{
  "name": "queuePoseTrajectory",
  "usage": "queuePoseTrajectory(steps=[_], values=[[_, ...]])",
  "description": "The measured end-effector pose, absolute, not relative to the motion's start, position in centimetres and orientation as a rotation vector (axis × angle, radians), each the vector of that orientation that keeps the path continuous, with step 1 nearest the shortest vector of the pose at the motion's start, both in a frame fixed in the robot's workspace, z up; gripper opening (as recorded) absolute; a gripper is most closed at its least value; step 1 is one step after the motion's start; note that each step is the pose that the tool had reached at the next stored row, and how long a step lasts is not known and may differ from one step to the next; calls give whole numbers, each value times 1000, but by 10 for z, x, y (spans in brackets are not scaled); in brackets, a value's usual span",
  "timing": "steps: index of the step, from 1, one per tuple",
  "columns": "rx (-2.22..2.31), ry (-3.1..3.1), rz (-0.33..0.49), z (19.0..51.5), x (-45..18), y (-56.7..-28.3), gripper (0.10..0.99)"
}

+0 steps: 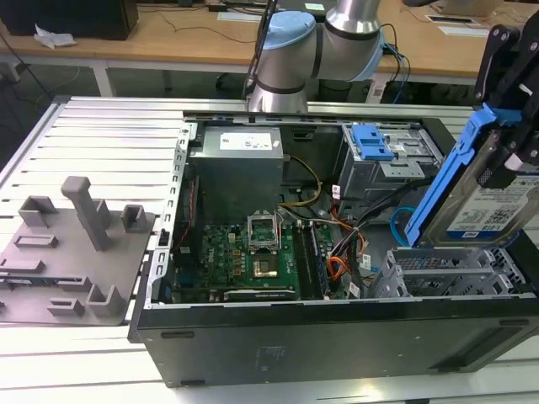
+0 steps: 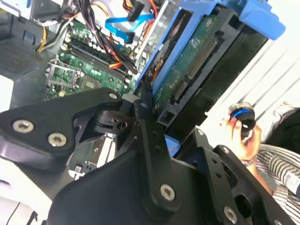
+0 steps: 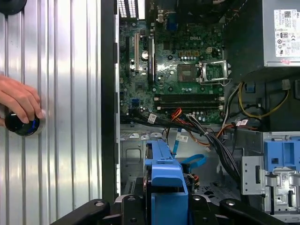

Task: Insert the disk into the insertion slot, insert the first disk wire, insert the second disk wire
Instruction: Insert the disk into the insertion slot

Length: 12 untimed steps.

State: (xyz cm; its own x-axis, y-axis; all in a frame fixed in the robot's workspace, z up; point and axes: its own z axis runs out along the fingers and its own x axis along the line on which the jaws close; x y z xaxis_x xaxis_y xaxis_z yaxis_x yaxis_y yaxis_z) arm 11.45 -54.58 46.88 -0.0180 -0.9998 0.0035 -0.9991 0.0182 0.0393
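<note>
Pinching the disk (image 1: 482,215), the end effector (image 1: 508,160) hangs above a slatted table (image 1: 101,143); desks (image 1: 168,35) behind.

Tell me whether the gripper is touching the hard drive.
Touching. In the first wrist view the gripper clamps the hard drive's blue frame between its fingers.

One disk (image 1: 493,210), one insertion slot (image 1: 446,273), one light-blue wire (image 3: 197,161), one power supply (image 1: 236,172), one hand (image 3: 18,99).
</note>
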Motion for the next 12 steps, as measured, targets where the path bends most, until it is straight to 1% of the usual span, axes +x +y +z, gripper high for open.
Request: queuePoseTrajectory(steps=[12], values=[[2180, -2220, -39, 456, 114, -546, 365]])
